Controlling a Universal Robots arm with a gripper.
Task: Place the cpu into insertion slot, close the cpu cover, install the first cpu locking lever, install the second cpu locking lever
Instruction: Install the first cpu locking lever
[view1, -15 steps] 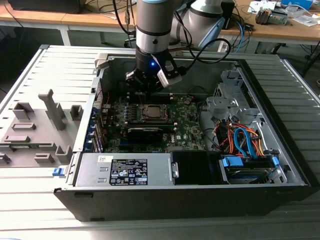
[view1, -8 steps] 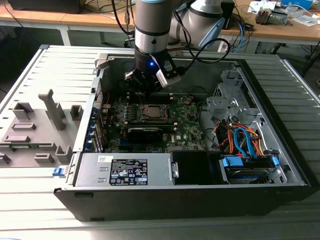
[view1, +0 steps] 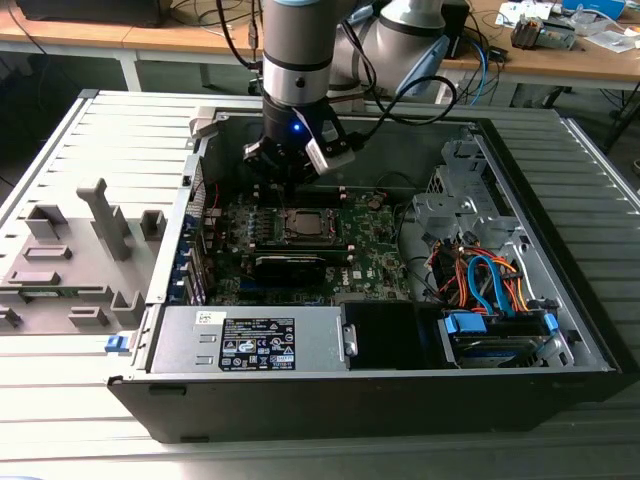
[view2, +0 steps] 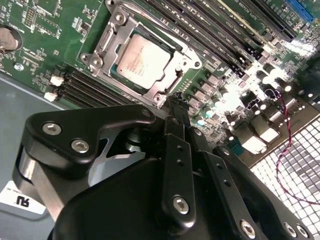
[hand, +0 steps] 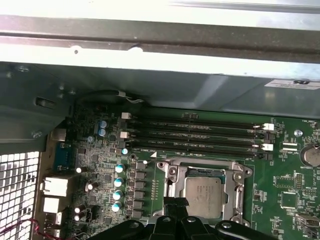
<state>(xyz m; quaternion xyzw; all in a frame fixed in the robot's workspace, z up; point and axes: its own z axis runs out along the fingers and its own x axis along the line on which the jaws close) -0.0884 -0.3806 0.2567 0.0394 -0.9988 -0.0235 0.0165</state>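
The open computer case (view1: 560, 340) lay on its side on a slatted grey table (view1: 60, 140), its walls forming a raised rim all round the motherboard (view1: 370, 255). In the exterior view the arm (view1: 296, 60) came down from the top centre of the frame into the upper left part of the case, close to the back wall. Room was tight there: the wall lay just behind the gripper (view1: 290, 180), while the power supply (view1: 250, 340) ran along the lower edge and the drive bay with its orange and blue cables (view1: 485, 280) filled the lower right. The middle of the board, around the socket, stood open from above.

The gripper hung just above the socket, a little toward its upper edge in the exterior view. In the second wrist view its black fingers (view2: 176, 165) ran together to a narrow tip just beside the lower corner of the socket frame; they looked drawn nearly together with nothing between them, though whether the tip touched the frame I could not tell.

The cpu (view2: 142, 61) sat flat in the socket, upper centre of the second wrist view and lower centre right of the first wrist view. The cpu cover (view2: 186, 54) lay down around it, its silver frame bordering the chip's pale top. Four dark memory slots (hand: 195, 135) ran beside the socket.
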